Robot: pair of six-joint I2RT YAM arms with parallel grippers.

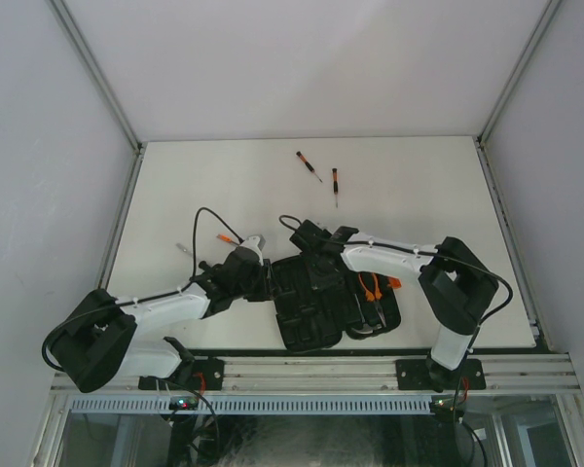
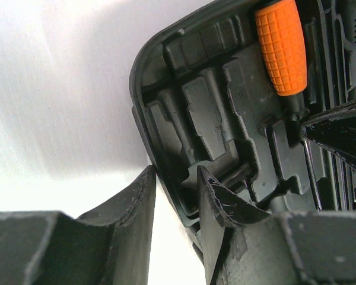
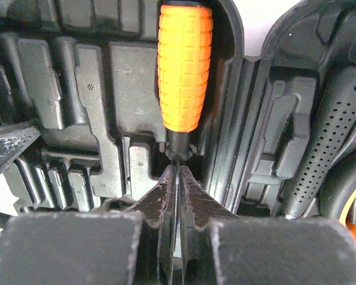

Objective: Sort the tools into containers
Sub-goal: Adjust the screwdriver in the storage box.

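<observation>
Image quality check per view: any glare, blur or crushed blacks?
Top external: even light, but the black tool case reads as one dark mass, slots unreadable. Left wrist: streaky glare across the table. Right wrist: screwdriver sharp, table patch at top blown out white.

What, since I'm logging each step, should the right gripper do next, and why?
Probably press the screwdriver gently down to seat it: its orange handle lies along a moulded slot of the tool case, the right gripper is shut at its black collar, and the left gripper is closing on the case rim.
</observation>
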